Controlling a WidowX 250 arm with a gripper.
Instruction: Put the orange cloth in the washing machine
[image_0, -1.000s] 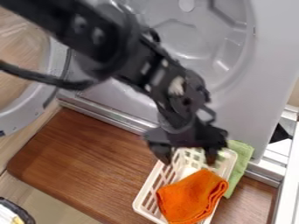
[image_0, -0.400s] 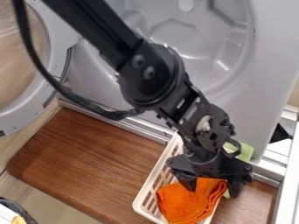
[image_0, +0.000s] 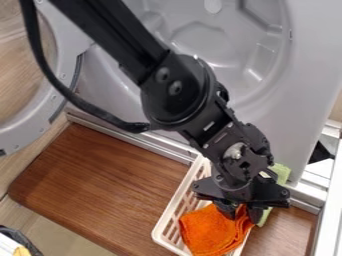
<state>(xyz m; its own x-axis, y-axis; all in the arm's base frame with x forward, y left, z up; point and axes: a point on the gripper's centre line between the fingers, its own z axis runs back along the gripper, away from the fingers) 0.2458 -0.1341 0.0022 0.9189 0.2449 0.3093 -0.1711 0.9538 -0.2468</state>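
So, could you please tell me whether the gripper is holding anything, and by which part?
Yes, the gripper has the orange cloth pinched by its upper right end, in the camera's view; the rest lies in the basket.

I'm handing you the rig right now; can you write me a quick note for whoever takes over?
Gripper: the black two-finger gripper is down at the basket, fingers closed on a bunched upper edge of the orange cloth; how firmly, I can't tell.
Things: orange cloth in the off-white slatted plastic basket; grey washing machine open, its round door swung to the image's left.
Done: cloth grasped.
Left: lift it clear, carry it into the drum, release.
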